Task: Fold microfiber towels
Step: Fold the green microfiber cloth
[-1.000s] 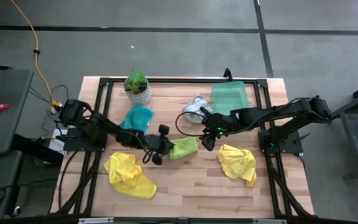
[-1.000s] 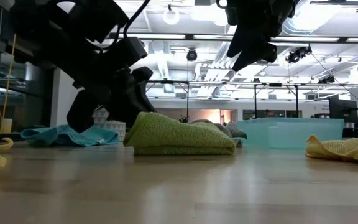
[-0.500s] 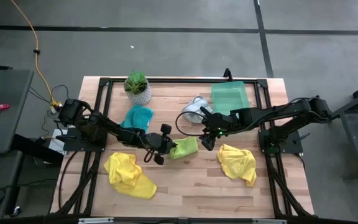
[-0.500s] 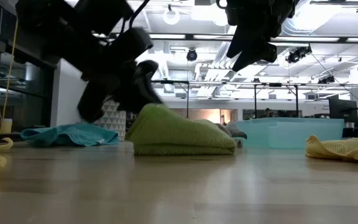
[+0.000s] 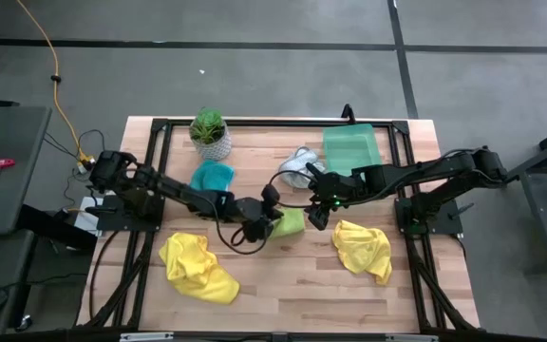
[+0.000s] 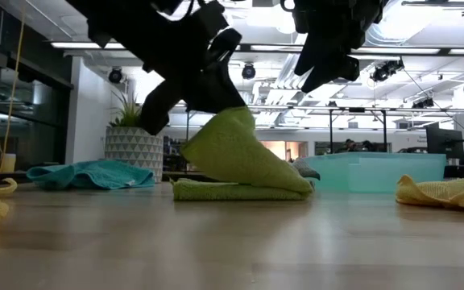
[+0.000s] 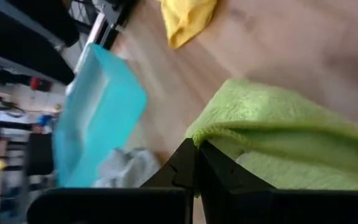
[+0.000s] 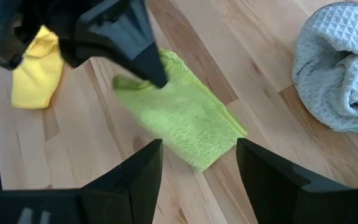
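Note:
The lime green towel (image 5: pixel 291 223) lies at the table's middle, partly raised; it also shows in the low view (image 6: pixel 244 161). My left gripper (image 5: pixel 270 211) is shut on its raised edge. My right gripper (image 5: pixel 317 215) hangs open and empty just right of the towel, above the table; the towel lies ahead of it in the right wrist view (image 8: pixel 185 115). The teal towel (image 5: pixel 212 178), the grey-white towel (image 5: pixel 297 166) and two yellow towels (image 5: pixel 198 266) (image 5: pixel 364 247) lie loose on the table. My left gripper pinches the lime towel's hemmed edge (image 7: pixel 211 133) between its two shut fingers. It comes slanting from the table's left and above. The held edge (image 6: pixel 230 121) is lifted, and the cloth slopes down to a lower layer (image 6: pixel 232 192) flat on the table. How many layers it holds I cannot tell.
A translucent green tray (image 5: pixel 351 147) stands at the far right and a potted plant (image 5: pixel 210 133) at the far left. The grey-white towel (image 8: pixel 340 74) lies close beyond my right gripper. Bare wood shows along the near edge between the yellow towels.
My left gripper has gone up and toward the table's right edge with the lime towel's left edge. That edge has lifted off the table and folds over toward the right, while the lower layer has stayed flat in place.

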Controlling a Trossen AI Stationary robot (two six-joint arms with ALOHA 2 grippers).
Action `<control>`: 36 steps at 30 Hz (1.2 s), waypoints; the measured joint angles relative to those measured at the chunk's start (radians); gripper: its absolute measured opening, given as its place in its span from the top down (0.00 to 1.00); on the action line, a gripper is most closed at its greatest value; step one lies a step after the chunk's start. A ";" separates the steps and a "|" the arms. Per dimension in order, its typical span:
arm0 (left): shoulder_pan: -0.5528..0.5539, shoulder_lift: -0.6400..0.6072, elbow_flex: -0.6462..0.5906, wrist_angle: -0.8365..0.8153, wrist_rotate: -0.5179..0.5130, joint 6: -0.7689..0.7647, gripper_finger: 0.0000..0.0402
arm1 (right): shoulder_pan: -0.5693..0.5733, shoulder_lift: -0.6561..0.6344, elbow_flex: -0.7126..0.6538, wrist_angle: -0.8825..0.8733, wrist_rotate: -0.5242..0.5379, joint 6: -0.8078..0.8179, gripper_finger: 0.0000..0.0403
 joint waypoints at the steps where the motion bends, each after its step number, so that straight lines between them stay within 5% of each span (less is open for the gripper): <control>1: 0.007 0.000 0.004 -0.015 -0.004 0.028 1.00 | 0.000 0.000 0.000 0.000 0.000 0.000 0.51; 13: 0.103 -0.048 0.008 -0.081 -0.066 0.223 1.00 | 0.000 0.000 0.000 0.000 0.013 0.018 0.51; 22: 0.121 -0.167 0.009 -0.089 -0.039 0.054 1.00 | -0.002 0.000 0.000 0.000 0.021 0.016 0.51; 36: 0.045 -0.078 0.000 -0.167 -0.014 -0.298 1.00 | -0.002 0.000 0.000 -0.001 0.021 0.016 0.51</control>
